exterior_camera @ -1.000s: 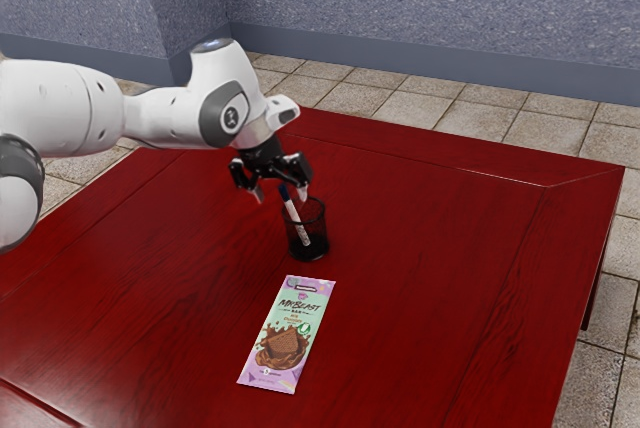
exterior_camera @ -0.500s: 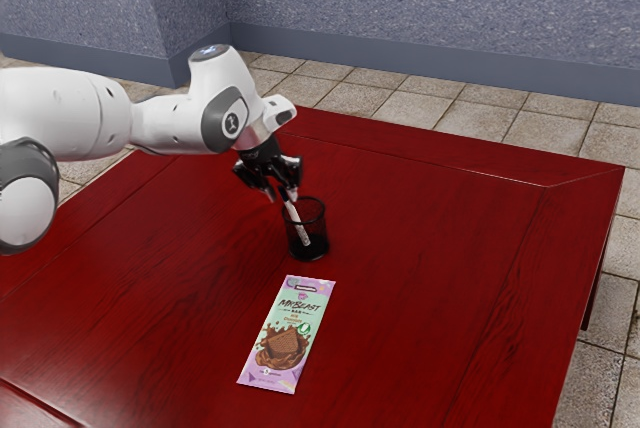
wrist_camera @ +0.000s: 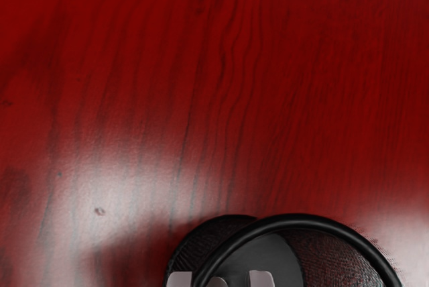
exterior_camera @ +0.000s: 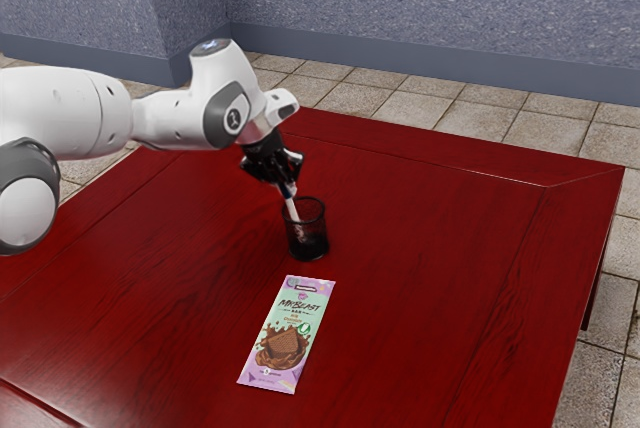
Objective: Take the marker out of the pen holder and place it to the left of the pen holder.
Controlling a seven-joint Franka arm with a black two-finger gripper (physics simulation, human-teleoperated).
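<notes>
In the exterior view my gripper is just above the pen holder, shut on the marker near its dark upper end. The white marker slants down from the fingertips, its lower part inside the black mesh pen holder, which stands upright. In the wrist view the pen holder's round rim shows at the lower edge, near the pale tips of my gripper, with a rounded end of the marker between them.
A chocolate bar in a mint and purple wrapper lies flat on the red wooden table, on the exterior view's near side of the pen holder. The tabletop's far corner is at the exterior view's right.
The fingers have gone from wide open to shut on the marker's upper part. My hand came down and has since risen a little, and the marker has shifted slightly upward inside the holder.
</notes>
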